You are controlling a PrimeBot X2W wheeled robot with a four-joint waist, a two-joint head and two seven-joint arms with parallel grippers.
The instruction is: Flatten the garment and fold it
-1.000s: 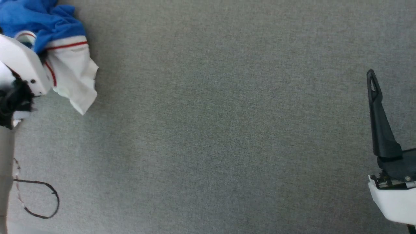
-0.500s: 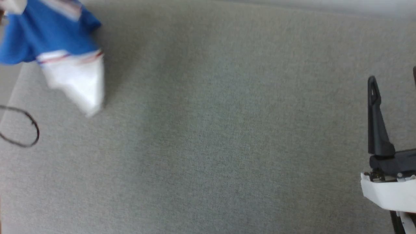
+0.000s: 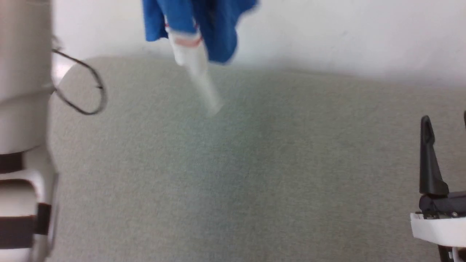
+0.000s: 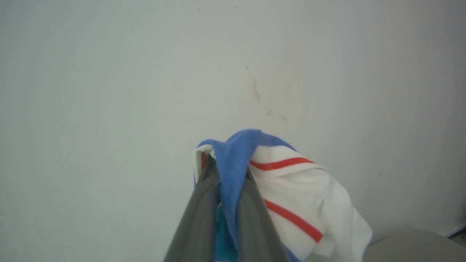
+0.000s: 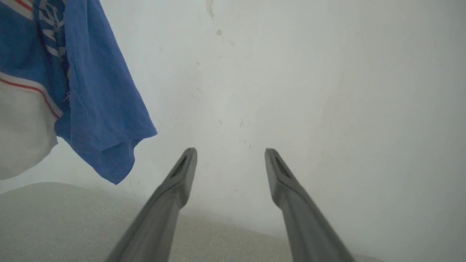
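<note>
One shirt [image 3: 214, 29], blue with white sleeve and red-striped trim, is held up in the air over the far edge of the desk [image 3: 255, 174], toward its left side, in front of a white wall [image 3: 346, 36]. It is bunched and hangs down. One white sleeve trails lowest, blurred; whether its tip touches the desk cannot be told. White lettering is partly seen on the blue cloth in the right wrist view.

Two claws are counted. The left claw [image 4: 229, 171] is clenched on the shirt: a fold of blue cloth is pinched between its two fingers, and white trim with two red stripes spills to the right of them in the left wrist view.

The right claw [image 5: 230, 156] is released, its two fingers spread apart with nothing between them. It is up in the air at the near right corner of the desk, well apart from the shirt, pointing at the wall.

One pale forearm [image 3: 22, 72] is seen along the left edge of the head view, with one dark cable loop [image 3: 99, 95] hanging off it over the desk's far left corner.

A few small marks are seen on the wall.
</note>
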